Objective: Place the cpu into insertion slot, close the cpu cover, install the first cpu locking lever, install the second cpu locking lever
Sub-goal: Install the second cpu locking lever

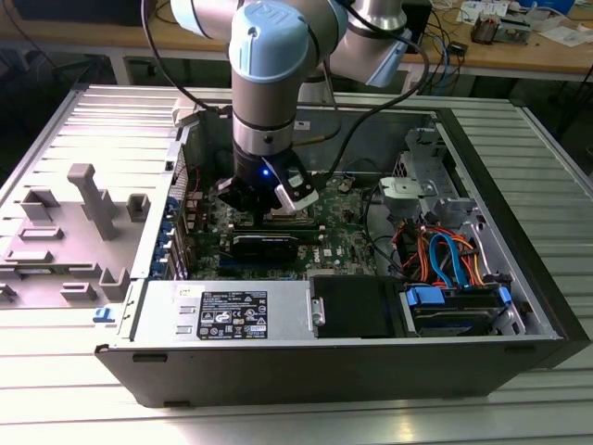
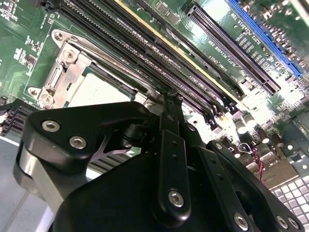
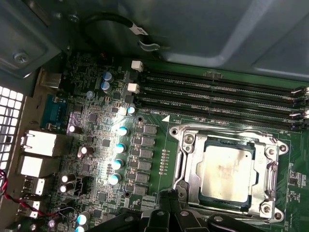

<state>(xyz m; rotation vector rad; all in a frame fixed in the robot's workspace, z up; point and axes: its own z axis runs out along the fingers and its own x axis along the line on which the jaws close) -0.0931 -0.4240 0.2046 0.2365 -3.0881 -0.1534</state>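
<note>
End effector (image 3: 169,212) low over motherboard (image 3: 96,145), cpu (image 3: 227,171) seated — fingertips in view

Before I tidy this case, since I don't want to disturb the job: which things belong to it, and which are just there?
Job:
- cpu, seated
- insertion slot
- cpu cover, down around the chip
- gripper, beside the socket

Just there:
- memory slots
- power supply
- drive cables
- grey fixture tray
</note>
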